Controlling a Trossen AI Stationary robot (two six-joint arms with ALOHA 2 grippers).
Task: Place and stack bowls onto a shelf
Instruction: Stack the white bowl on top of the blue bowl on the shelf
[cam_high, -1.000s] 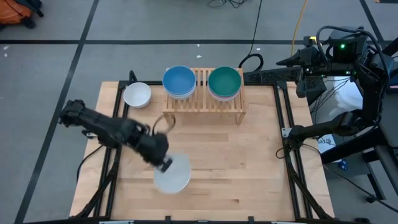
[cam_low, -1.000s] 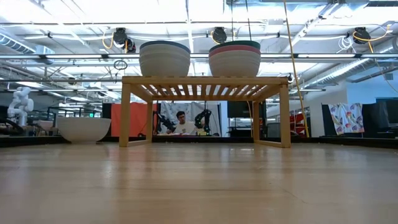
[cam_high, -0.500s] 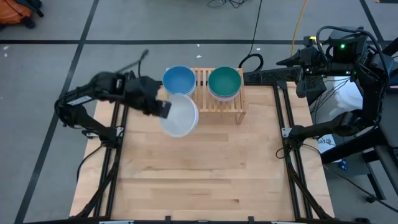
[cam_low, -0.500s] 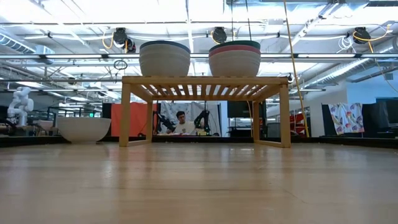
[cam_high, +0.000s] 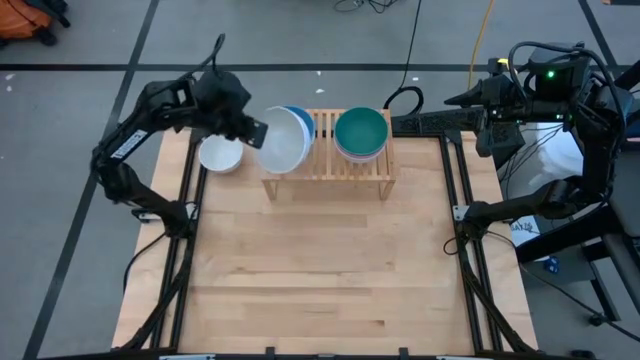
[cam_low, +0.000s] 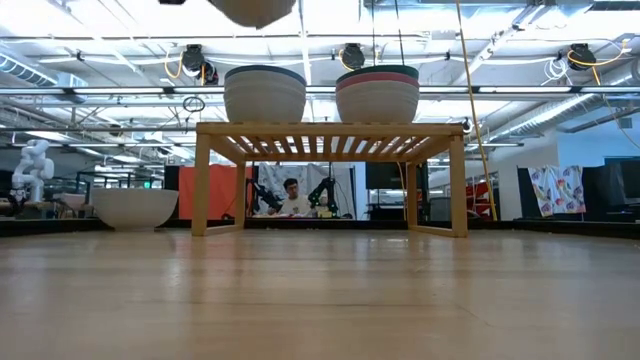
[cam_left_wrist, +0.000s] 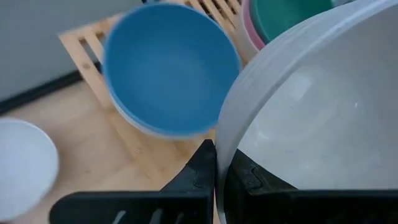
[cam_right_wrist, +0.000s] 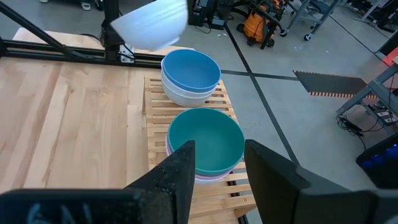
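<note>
My left gripper (cam_high: 255, 132) is shut on a white bowl (cam_high: 283, 141) and holds it in the air over the left end of the light-wood shelf (cam_high: 325, 165). Its underside shows at the top of the low view (cam_low: 252, 10). Below it, a blue bowl (cam_high: 303, 118) tops a stack on the shelf's slats. On the right end a dark green bowl (cam_high: 361, 133) sits on a pink one. Another white bowl (cam_high: 220, 155) rests on the table left of the shelf. My right gripper (cam_right_wrist: 219, 165) is open, off the table's far right corner. My left gripper pinches the white bowl's rim (cam_left_wrist: 219, 168), one finger (cam_left_wrist: 245, 177) inside the bowl and the other finger (cam_left_wrist: 199, 171) outside its wall. It comes at the rim from the table's left side. The bowl is lifted clear and hangs above the blue bowl (cam_left_wrist: 168, 68), slightly tilted.
The shelf stands at the table's far edge with both ends taken by stacks (cam_low: 264, 95) (cam_low: 377, 95). The wide wooden tabletop (cam_high: 330, 270) lies in front of it. A person sits in the room behind the table, seen under the shelf (cam_low: 292, 198).
My left gripper has carried the white bowl from over the table's near middle toward the far edge and upward, ending above the blue-topped stack on the shelf. The arm has swung round with it. The gripper has stayed shut on the rim.
</note>
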